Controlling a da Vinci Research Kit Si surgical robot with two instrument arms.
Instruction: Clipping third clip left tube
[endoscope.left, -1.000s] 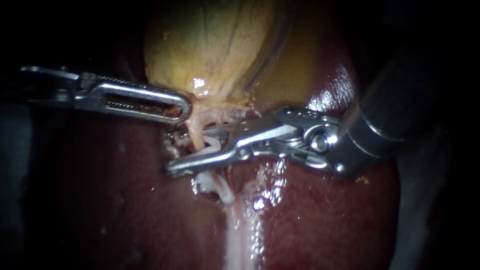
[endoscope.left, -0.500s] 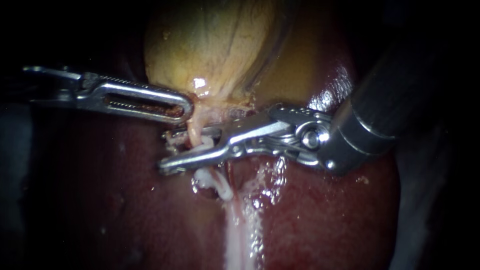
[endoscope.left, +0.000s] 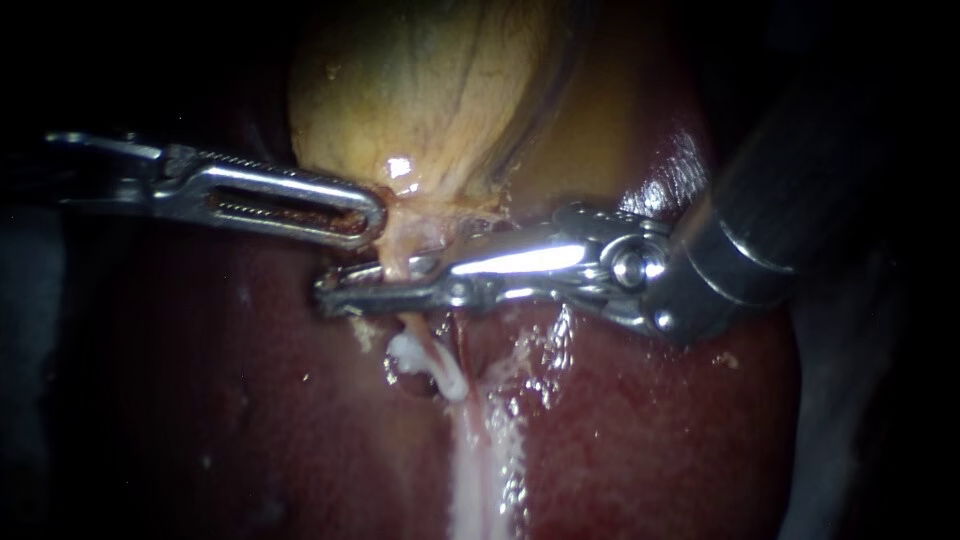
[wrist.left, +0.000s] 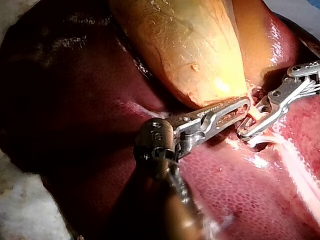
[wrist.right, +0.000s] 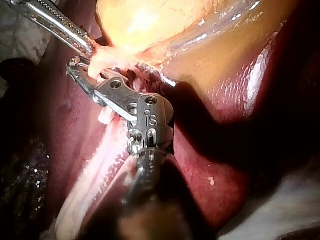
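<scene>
The yellow gallbladder (endoscope.left: 420, 90) lies on the dark red liver (endoscope.left: 250, 400). A pale tube (endoscope.left: 395, 255) runs down from its neck. My left instrument (endoscope.left: 372, 218) holds the neck tissue, its slotted jaws shut on it; the left wrist view shows the same grip by my left instrument (wrist.left: 245, 105). My right instrument (endoscope.left: 335, 293) reaches across from the right, and its slim jaws are shut on the tube just below the left jaws. In the right wrist view my right instrument (wrist.right: 75, 65) crosses the tube likewise. A white piece (endoscope.left: 408, 352), perhaps a clip, sits on the tube below.
A pale, wet band of tissue (endoscope.left: 480, 460) runs down the liver from the tube's base. The right instrument's dark shaft (endoscope.left: 790, 190) covers the liver at the upper right. Grey cloth (wrist.left: 20, 210) borders the liver beyond the left instrument's shaft.
The right instrument's jaws stood open around the tube and have now shut on it, after sliding a little to the left. The left instrument has kept its hold in place.
</scene>
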